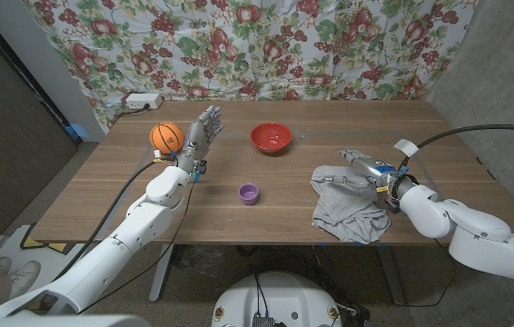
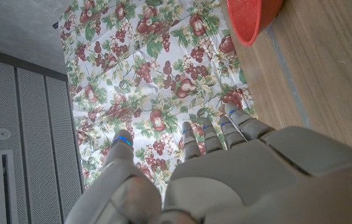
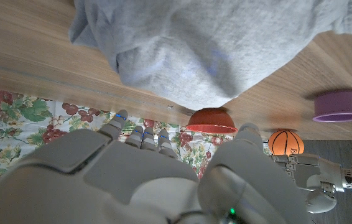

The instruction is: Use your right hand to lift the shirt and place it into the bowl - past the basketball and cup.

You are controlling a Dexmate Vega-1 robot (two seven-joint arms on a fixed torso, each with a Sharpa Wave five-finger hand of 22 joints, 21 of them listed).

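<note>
Right hand (image 1: 366,166): nearest the head camera along with its arm; over the upper part of the grey shirt (image 1: 346,203), fingers extended toward the bowl. In the right wrist view the fingers (image 3: 140,140) are spread and apart, with no cloth between them. Read as open, holding nothing; whether it touches the fabric I cannot tell.
Shirt: crumpled heap on the counter (image 1: 103,195), right side, near the front edge. Lying slack, not lifted.
Bowl (image 1: 271,137): red, far middle of the counter, nothing visible inside it. Well apart from the shirt.
Cup (image 1: 249,193): small, purple, upright, between shirt and left arm, nearer the front than the bowl.
Basketball (image 1: 165,136): small, orange, far left, just beside the left hand.
Left hand (image 1: 201,136): raised beside the ball, fingers straight and apart, gripping nothing; left wrist view agrees.
Backdrop (image 1: 257,45): fruit-print cloth behind the counter.
Progress: early by my judgement. Nothing done yet; the right hand is only in position at the shirt.
Left to do: close on the fabric, lift it off the counter, carry it across to the bowl, let it go inside.
Watch: loose cloth may trail toward the cup on the way.
</note>
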